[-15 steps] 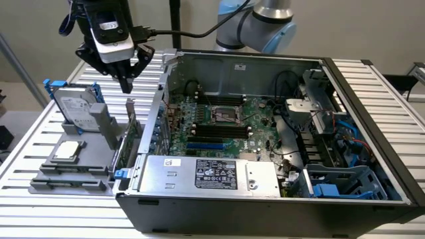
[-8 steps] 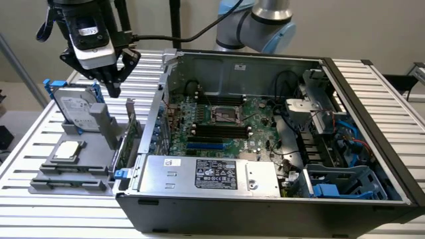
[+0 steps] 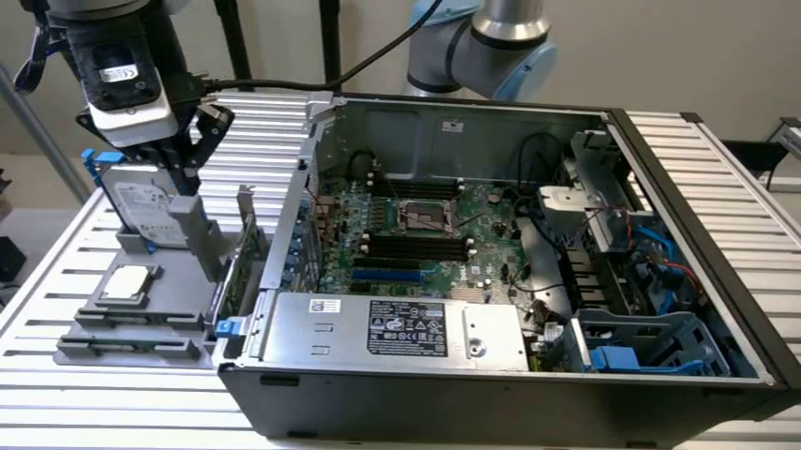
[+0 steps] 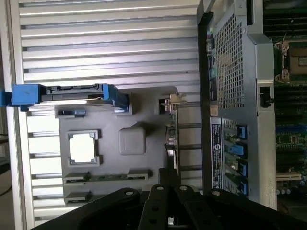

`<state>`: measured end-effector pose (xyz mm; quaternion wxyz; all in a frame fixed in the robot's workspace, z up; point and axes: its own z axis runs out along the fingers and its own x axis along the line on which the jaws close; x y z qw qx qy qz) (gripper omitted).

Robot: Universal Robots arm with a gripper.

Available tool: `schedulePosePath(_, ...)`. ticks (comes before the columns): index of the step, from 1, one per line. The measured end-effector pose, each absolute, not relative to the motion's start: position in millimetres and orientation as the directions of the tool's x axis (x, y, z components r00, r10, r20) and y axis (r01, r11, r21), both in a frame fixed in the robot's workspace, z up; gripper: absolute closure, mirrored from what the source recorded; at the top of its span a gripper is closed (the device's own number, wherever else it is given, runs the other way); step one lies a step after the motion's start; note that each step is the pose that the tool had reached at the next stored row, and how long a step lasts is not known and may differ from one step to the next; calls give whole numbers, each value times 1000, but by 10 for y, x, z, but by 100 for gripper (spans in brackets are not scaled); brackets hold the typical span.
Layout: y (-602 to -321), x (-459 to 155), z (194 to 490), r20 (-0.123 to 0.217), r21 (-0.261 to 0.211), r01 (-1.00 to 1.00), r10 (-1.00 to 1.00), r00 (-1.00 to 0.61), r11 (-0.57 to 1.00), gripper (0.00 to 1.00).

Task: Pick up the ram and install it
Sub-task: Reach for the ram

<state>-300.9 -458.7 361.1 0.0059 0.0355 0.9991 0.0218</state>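
On the slatted table (image 4: pixel 105 43) lies, seemingly, the ram (image 4: pixel 112 178).

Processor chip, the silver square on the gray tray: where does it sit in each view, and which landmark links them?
Exterior view: processor chip on the gray tray, at the exterior view's left, outside the computer case.
Wrist view: same chip in the tray's square pocket.
Shared landmark: the blue-framed hard drive beside it.
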Motion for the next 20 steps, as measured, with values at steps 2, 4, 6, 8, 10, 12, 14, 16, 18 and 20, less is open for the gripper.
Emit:
schedulePosePath(2, -4625, -3070, 3603, -10, 44, 71, 71, -997, 997, 89)
schedulePosePath(4, -4664, -3131, 3595, -10, 44, 71, 71, -997, 997, 89)
schedulePosePath(6, -4702, -3191, 3587, -10, 44, 71, 71, -997, 997, 89)
schedulePosePath(8, -4743, -3253, 3578, -10, 44, 71, 71, -997, 997, 89)
schedulePosePath(10, -4781, -3314, 3570, -10, 44, 71, 71, -997, 997, 89)
schedulePosePath(12, -4821, -3377, 3561, -10, 44, 71, 71, -997, 997, 89)
schedulePosePath(14, -4860, -3438, 3552, -10, 44, 71, 71, -997, 997, 89)
schedulePosePath(16, -4899, -3501, 3543, -10, 44, 71, 71, -997, 997, 89)
schedulePosePath(18, -4939, -3568, 3533, -10, 44, 71, 71, -997, 997, 89)
schedulePosePath(20, -4975, -3633, 3522, -10, 44, 71, 71, -997, 997, 89)
